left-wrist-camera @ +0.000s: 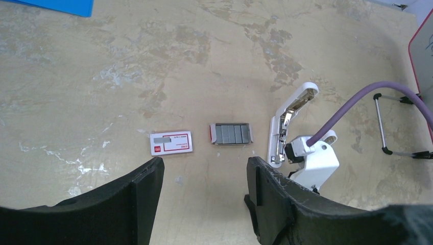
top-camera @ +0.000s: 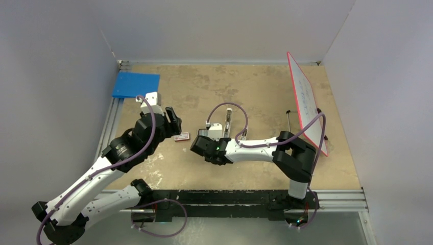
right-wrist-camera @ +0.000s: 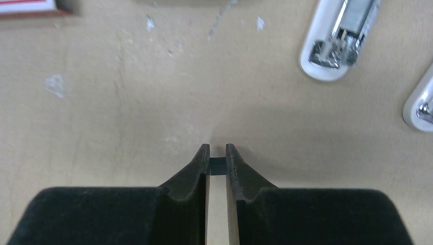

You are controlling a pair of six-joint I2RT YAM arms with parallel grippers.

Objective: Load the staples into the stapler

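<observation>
The stapler (left-wrist-camera: 286, 125) lies opened on the table, its metal channel showing; it also shows in the top view (top-camera: 227, 122) and the right wrist view (right-wrist-camera: 339, 38). A small tray holds several grey staples (left-wrist-camera: 231, 133) just left of it. My right gripper (right-wrist-camera: 218, 153) hovers low over bare table near the stapler, its jaws nearly together on a small dark grey strip of staples (right-wrist-camera: 218, 166) between the tips. My left gripper (left-wrist-camera: 204, 171) is open and empty, a little short of the tray, and also shows in the top view (top-camera: 173, 120).
A red-and-white box lid (left-wrist-camera: 171, 143) lies left of the tray. A blue flat board (top-camera: 135, 84) sits at the far left corner. A red-framed whiteboard (top-camera: 306, 104) on a wire stand leans at the right. Walls enclose the table.
</observation>
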